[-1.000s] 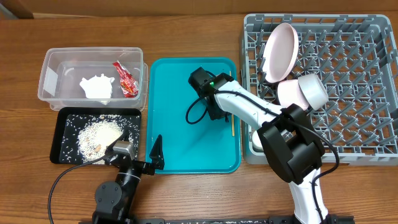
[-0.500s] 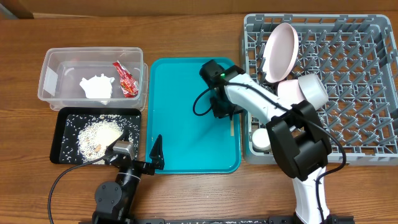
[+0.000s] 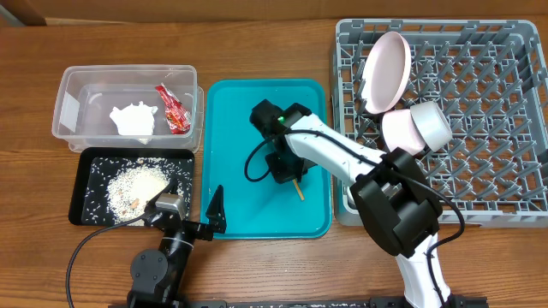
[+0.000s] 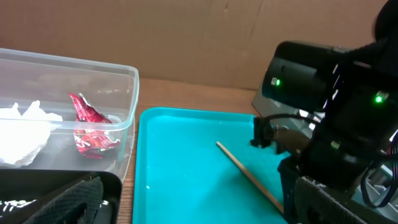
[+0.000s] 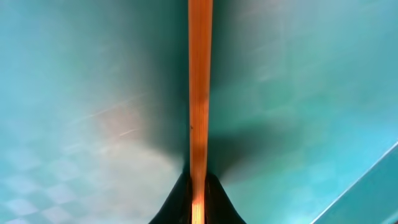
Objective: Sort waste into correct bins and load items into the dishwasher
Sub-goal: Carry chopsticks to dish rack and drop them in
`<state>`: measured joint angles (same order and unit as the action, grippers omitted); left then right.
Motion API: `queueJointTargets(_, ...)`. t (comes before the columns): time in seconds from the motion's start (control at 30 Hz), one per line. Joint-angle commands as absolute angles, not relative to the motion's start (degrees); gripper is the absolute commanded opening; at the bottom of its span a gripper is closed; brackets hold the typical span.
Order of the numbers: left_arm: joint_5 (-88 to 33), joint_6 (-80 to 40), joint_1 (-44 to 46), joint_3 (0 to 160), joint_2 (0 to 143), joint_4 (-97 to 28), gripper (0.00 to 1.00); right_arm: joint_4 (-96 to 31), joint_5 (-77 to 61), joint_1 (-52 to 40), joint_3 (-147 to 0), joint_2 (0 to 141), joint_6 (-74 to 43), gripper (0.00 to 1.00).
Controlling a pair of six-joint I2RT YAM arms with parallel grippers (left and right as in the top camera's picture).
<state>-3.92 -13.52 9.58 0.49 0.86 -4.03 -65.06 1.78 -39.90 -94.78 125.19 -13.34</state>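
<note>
My right gripper [image 3: 288,177] is down on the turquoise tray [image 3: 231,111], shut on a thin wooden chopstick [image 3: 297,189]. In the right wrist view the chopstick [image 5: 199,93] runs straight up from between the black fingertips of that gripper [image 5: 199,196]. The left wrist view has the chopstick [image 4: 245,174] lying slantwise on the tray. My left gripper [image 3: 214,210] stays open at the tray's front left corner. A red packet [image 3: 174,109] and white paper [image 3: 135,120] lie in the clear tub [image 3: 73,111]. Rice [image 3: 137,181] fills the black tray [image 3: 81,201].
The grey dish rack [image 3: 488,128] stands at the right, with a pale pink round dish [image 3: 385,68] on edge and a whitish bowl [image 3: 424,124] in its left part. My right arm reaches across the tray's right side. Wooden table surrounds everything.
My right gripper moved left and toward the front over the turquoise tray and closed on the chopstick, which now lies slanted. The left arm has not moved.
</note>
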Motion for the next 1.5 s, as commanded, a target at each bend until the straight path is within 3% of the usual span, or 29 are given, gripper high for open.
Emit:
queueJointTargets(0.0, -4.3, -14.1, 9.0, 0.3, 0.3, -4.1, 1.00, -65.5, 2.1, -37.7, -100.3, 118.5, -15.1, 0.04)
queueJointTargets(0.27, -4.3, -14.1, 9.0, 0.3, 0.3, -4.1, 1.00, -65.0, 6.4, -27.4, -102.8, 108.0, -14.4, 0.04)
queueJointTargets(0.63, -4.3, -14.1, 9.0, 0.3, 0.3, -4.1, 1.00, -66.4, 8.6, -19.4, -102.3, 113.0, -8.5, 0.05)
queueJointTargets(0.7, -4.3, -14.1, 9.0, 0.3, 0.3, -4.1, 1.00, -67.0, 12.6, -19.2, -102.3, 114.0, -9.4, 0.13)
queueJointTargets(0.77, -4.3, -14.1, 9.0, 0.3, 0.3, -4.1, 1.00, -67.7, 13.5, -19.2, -102.3, 114.0, -10.3, 0.30)
queueJointTargets(0.8, -4.3, -14.1, 9.0, 0.3, 0.3, -4.1, 1.00, -68.2, 13.5, -19.2, -102.5, 113.4, -10.7, 0.34)
queueJointTargets(1.13, -4.3, -14.1, 9.0, 0.3, 0.3, -4.1, 1.00, -69.1, 2.8, -24.6, -103.0, 92.7, -12.4, 0.51)
queueJointTargets(1.2, -4.3, -14.1, 9.0, 0.3, 0.3, -4.1, 1.00, -69.2, 2.4, -26.8, -103.0, 87.4, -12.4, 0.69)
queueJointTargets(1.23, -4.3, -14.1, 9.0, 0.3, 0.3, -4.1, 1.00, -69.4, 1.9, -28.1, -103.0, 84.9, -12.4, 0.96)
queueJointTargets(1.27, -4.3, -14.1, 9.0, 0.3, 0.3, -4.1, 1.00, -69.4, 1.3, -29.1, -103.0, 82.8, -12.4, 1.00)
queueJointTargets(1.47, -4.3, -14.1, 9.0, 0.3, 0.3, -4.1, 1.00, -70.0, -2.7, -34.3, -103.0, 72.4, -12.4, 1.00)
